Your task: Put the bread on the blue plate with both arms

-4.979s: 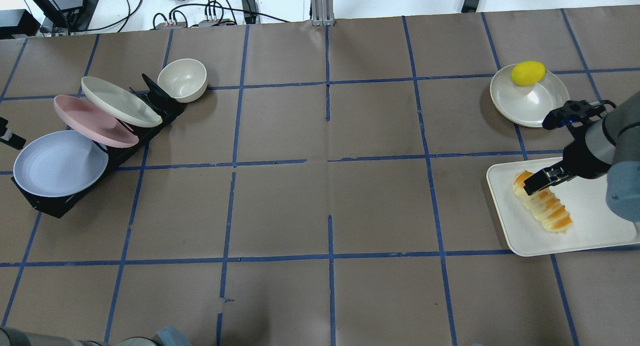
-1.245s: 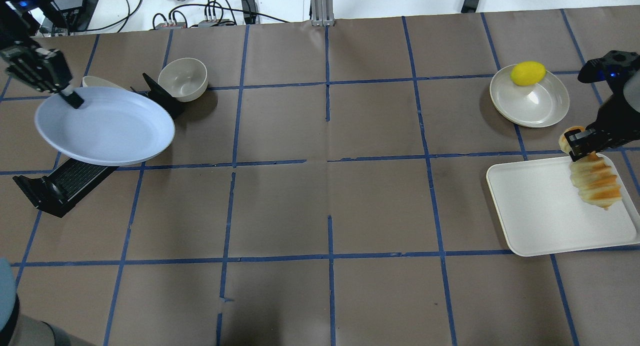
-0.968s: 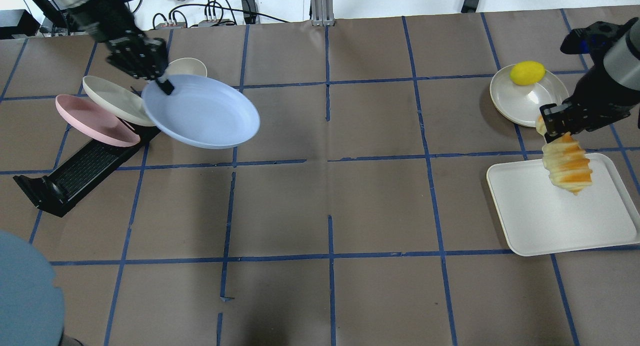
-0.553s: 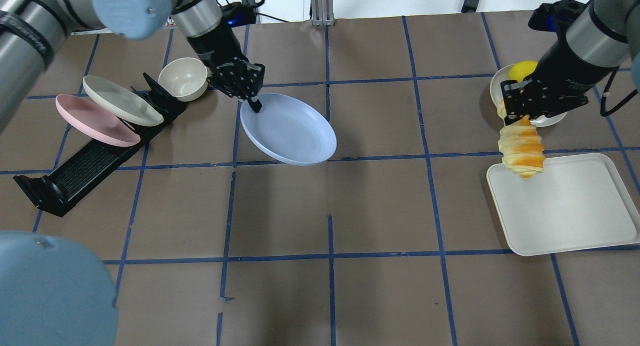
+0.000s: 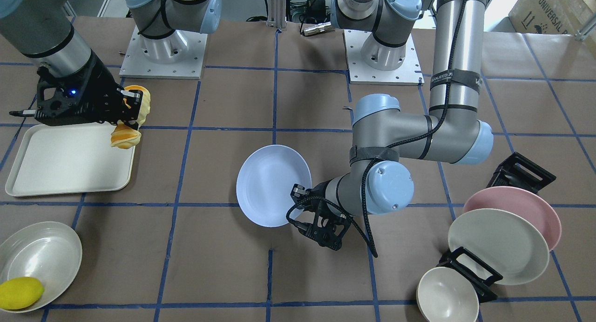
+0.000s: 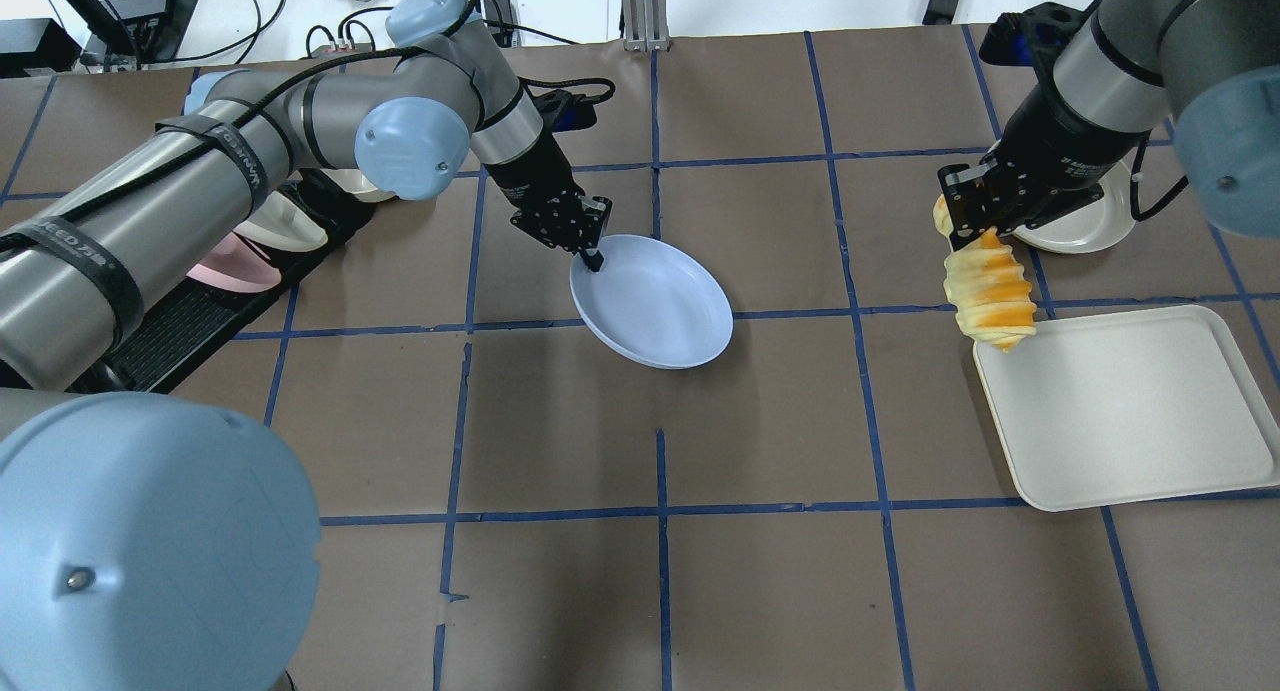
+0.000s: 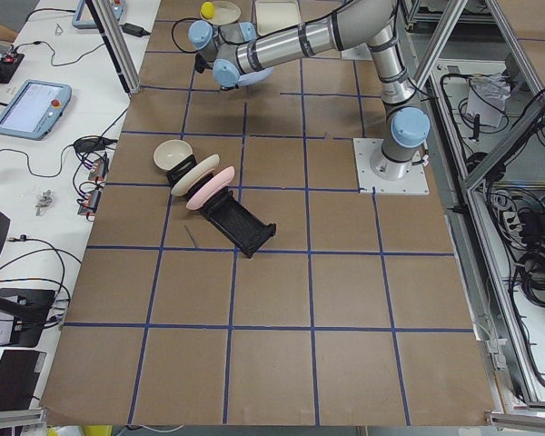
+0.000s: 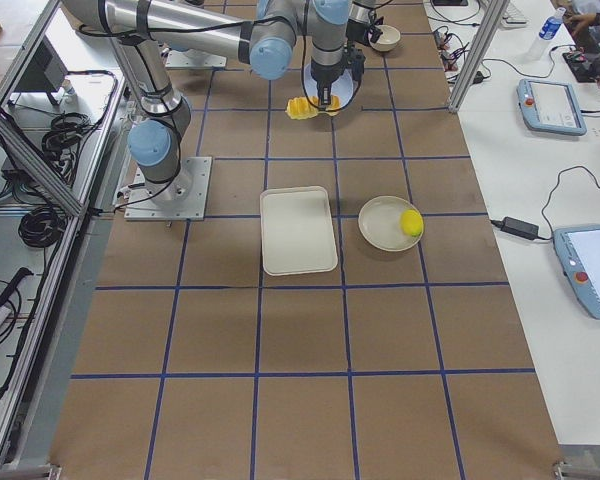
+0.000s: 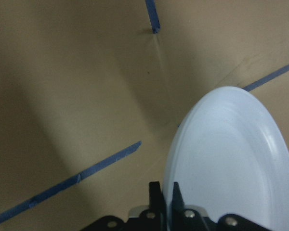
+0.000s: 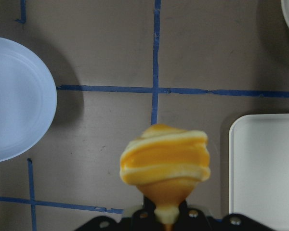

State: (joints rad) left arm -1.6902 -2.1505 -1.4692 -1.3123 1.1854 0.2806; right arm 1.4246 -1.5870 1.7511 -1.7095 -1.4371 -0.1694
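Observation:
My left gripper (image 6: pixel 592 261) is shut on the rim of the blue plate (image 6: pixel 652 301) and holds it tilted just above the table's middle. The plate also shows in the front view (image 5: pixel 272 184), the left wrist view (image 9: pixel 231 173) and the right wrist view (image 10: pixel 14 101). My right gripper (image 6: pixel 962 223) is shut on one end of the bread (image 6: pixel 985 289). The orange and cream loaf hangs down in the air beside the tray's corner, well to the right of the plate. The bread also shows in the front view (image 5: pixel 126 126) and the right wrist view (image 10: pixel 164 156).
A white tray (image 6: pixel 1130 411) lies at the right. A cream plate (image 5: pixel 39 256) with a lemon (image 5: pixel 18 293) sits beyond it. A black rack (image 6: pixel 170 331) at the left holds a pink plate (image 5: pixel 526 205) and a cream plate (image 5: pixel 498 245), with a bowl (image 5: pixel 447 296) beside them.
My left gripper took the blue plate off the rack and carried it right to the table's middle. My right gripper lifted the bread off the tray and moved it left.

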